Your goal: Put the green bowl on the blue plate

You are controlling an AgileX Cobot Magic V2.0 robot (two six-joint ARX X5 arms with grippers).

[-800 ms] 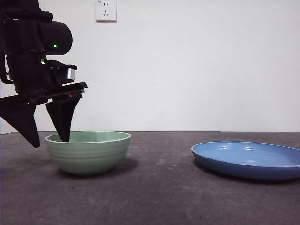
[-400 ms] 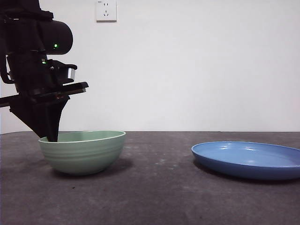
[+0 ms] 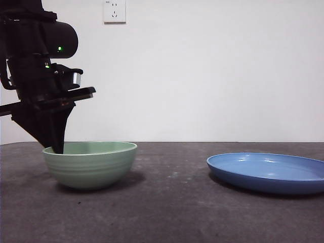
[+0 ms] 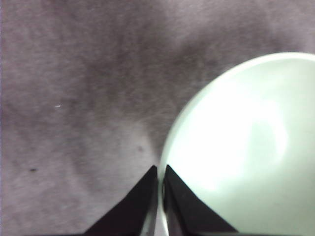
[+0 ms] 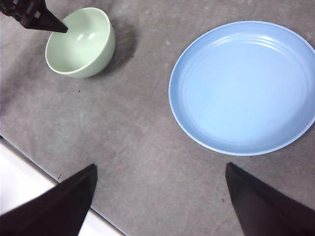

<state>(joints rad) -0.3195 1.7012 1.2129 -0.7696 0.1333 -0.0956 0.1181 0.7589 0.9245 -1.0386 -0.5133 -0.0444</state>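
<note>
The pale green bowl [image 3: 90, 164] sits on the dark table at the left. It also shows in the left wrist view [image 4: 246, 147] and the right wrist view [image 5: 81, 42]. My left gripper [image 3: 53, 147] is shut on the bowl's left rim, one jaw inside and one outside, as the left wrist view [image 4: 158, 172] shows. The blue plate [image 3: 268, 172] lies flat at the right, apart from the bowl, and shows in the right wrist view [image 5: 243, 86]. My right gripper [image 5: 160, 172] is open, high above the table and holding nothing.
A white wall with a socket [image 3: 114, 11] stands behind the table. The table's near edge [image 5: 29, 162] shows in the right wrist view. Bare dark tabletop [image 3: 172, 177] lies between bowl and plate.
The left gripper's jaws closed on the bowl's left rim. The bowl shifted a little to the left with them. The plate has not moved.
</note>
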